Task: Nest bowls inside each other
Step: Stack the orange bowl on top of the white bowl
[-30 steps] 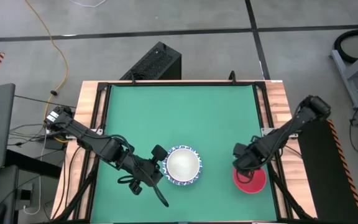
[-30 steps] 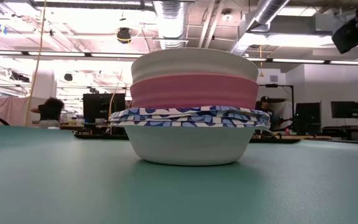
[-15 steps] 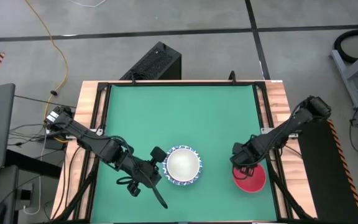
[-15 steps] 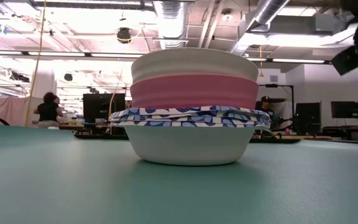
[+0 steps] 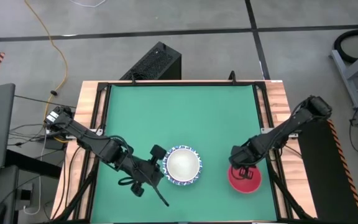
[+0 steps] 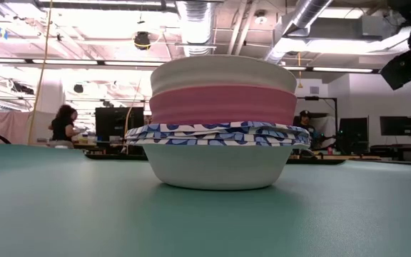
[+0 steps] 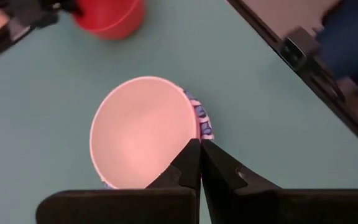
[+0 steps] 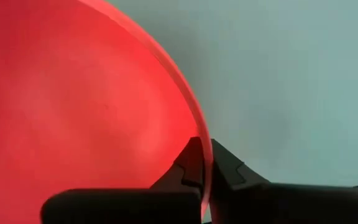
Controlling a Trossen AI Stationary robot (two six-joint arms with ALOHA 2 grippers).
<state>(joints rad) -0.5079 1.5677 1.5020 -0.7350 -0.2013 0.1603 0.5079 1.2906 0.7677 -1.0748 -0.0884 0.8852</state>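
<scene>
A stack of nested bowls (image 5: 183, 165) stands on the green mat near its middle. A cream-white bowl (image 6: 223, 71) is on top, a pink bowl (image 6: 223, 106) sits under it, and blue-patterned rims (image 6: 220, 133) show below that. My left gripper (image 5: 162, 163) is shut and hovers over the stack's left rim (image 7: 199, 127), clear of it. To the stack's right a red bowl (image 5: 246, 179) rests on the mat. My right gripper (image 5: 238, 167) is shut on it. My right gripper pinches the red bowl's rim (image 8: 202, 140) at its far part. One finger is inside the bowl and one outside. The fingers come from above, pointing down. The bowl is mouth up; I cannot tell whether its base still rests on the mat.
The far half of the mat (image 5: 179, 112) is free. Black frame rails (image 5: 277, 106) border the mat on both sides. A black box (image 5: 157, 62) stands beyond the far edge. A person (image 6: 64, 125) shows in the room behind the table.
My right gripper has come down onto the red bowl's rim and shifted a little toward the table's left. The red bowl has slid slightly left with it. The person in the background has straightened up.
</scene>
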